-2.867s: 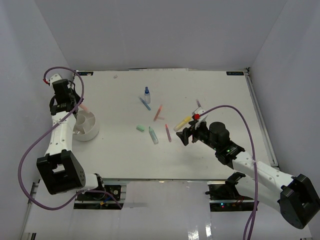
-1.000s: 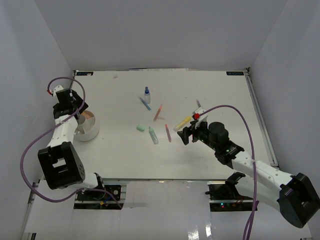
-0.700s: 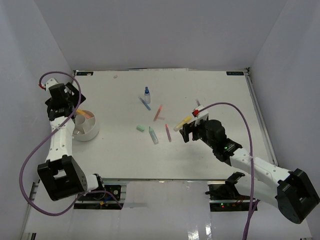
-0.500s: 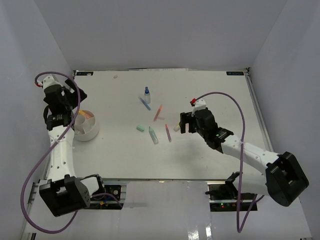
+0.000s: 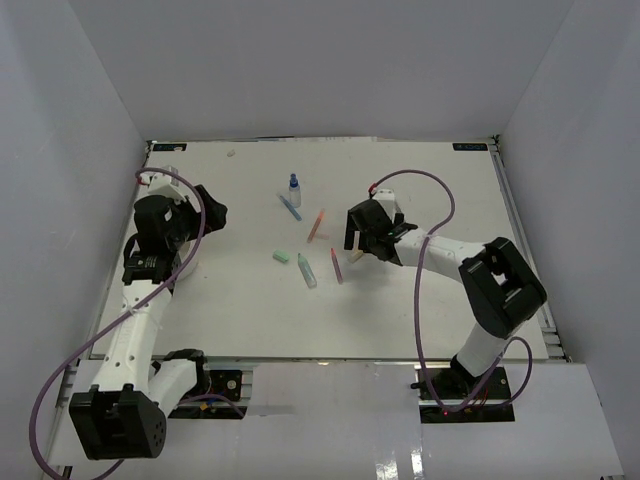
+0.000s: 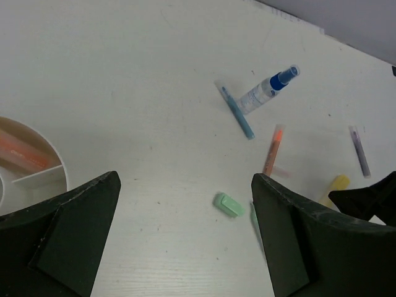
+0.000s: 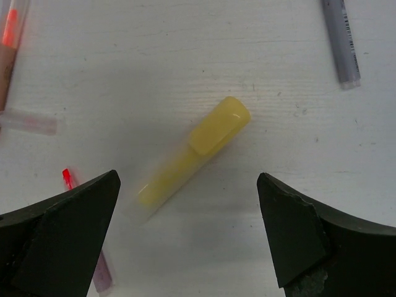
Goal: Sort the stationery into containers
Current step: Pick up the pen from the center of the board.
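Observation:
My left gripper (image 6: 185, 247) (image 5: 210, 213) hangs open and empty above the table, just right of the white divided dish (image 6: 37, 176), which holds orange pens (image 6: 21, 151). Ahead of it lie a green marker cap, a blue pen (image 6: 237, 112), a blue-capped bottle (image 6: 266, 93) (image 5: 294, 186) and an orange pen (image 6: 272, 151) (image 5: 317, 224). My right gripper (image 7: 189, 247) (image 5: 352, 232) stands open over the yellow marker (image 7: 198, 148), which lies slanted on the table, untouched, just ahead of the fingertips.
A green marker (image 5: 307, 271) and a red pen (image 5: 337, 266) lie between the green cap and my right gripper. A purple pen (image 7: 340, 43) sits beyond the yellow marker. The left arm covers most of the dish in the top view.
The left gripper has opened and swung from behind the dish to its right side. The right gripper has moved down over the yellow marker and opened slightly wider.

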Tool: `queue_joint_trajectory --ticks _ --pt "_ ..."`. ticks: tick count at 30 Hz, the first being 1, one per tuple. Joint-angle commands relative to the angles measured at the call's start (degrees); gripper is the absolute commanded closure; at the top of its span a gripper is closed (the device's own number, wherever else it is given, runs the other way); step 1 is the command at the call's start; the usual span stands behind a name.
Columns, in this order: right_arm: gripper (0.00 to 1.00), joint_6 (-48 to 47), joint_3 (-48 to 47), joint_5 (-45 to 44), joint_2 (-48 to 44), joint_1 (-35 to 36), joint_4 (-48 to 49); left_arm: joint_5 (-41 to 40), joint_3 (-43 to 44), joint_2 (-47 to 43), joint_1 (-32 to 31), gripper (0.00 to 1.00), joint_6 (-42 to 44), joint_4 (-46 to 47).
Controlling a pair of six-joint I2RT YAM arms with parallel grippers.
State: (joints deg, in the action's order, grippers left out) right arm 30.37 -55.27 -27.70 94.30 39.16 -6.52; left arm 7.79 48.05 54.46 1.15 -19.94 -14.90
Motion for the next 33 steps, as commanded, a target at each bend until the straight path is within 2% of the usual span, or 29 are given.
queue_joint_trajectory --ticks 1,4,12,18,23,27,29,31,33 --pt "0.01 6.80 -5.20 -4.99 3.95 1.09 -4.98 3.27 -1.21 -0.67 -0.18 0.02 1.40 1.63" --pt "0.00 7.95 -6.78 -4.73 7.38 2.06 -4.55 3.63 -1.12 -1.11 -2.46 0.02 1.22 1.71" --pt "0.17 11.11 -6.44 -5.52 10.55 2.59 -6.13 5.39 -1.38 -1.37 -3.34 0.02 1.14 1.62" --pt "0.31 11.82 -1.17 -5.96 9.24 2.59 -5.26 8.63 -1.56 -0.41 -3.78 0.02 0.70 1.27" --pt "0.39 10.94 4.27 -7.10 6.07 2.68 -4.90 11.89 -1.12 -0.40 -4.05 0.02 -0.88 -0.22" --pt "0.55 9.45 7.27 -7.28 3.53 2.59 -4.38 14.52 -0.68 -1.28 -4.57 0.02 -2.64 -0.75" --pt "0.60 7.43 8.24 -5.79 2.21 2.50 -2.89 17.07 -0.68 -1.20 -5.01 0.02 -4.04 -1.01" --pt "0.62 6.11 8.51 -4.56 1.24 2.59 -2.09 19.18 -0.59 -0.76 -5.36 0.02 -4.92 -1.27" --pt "0.70 3.91 9.47 -3.77 -0.07 2.59 -1.04 20.07 -0.50 -0.41 -6.42 0.02 -6.59 -1.28"
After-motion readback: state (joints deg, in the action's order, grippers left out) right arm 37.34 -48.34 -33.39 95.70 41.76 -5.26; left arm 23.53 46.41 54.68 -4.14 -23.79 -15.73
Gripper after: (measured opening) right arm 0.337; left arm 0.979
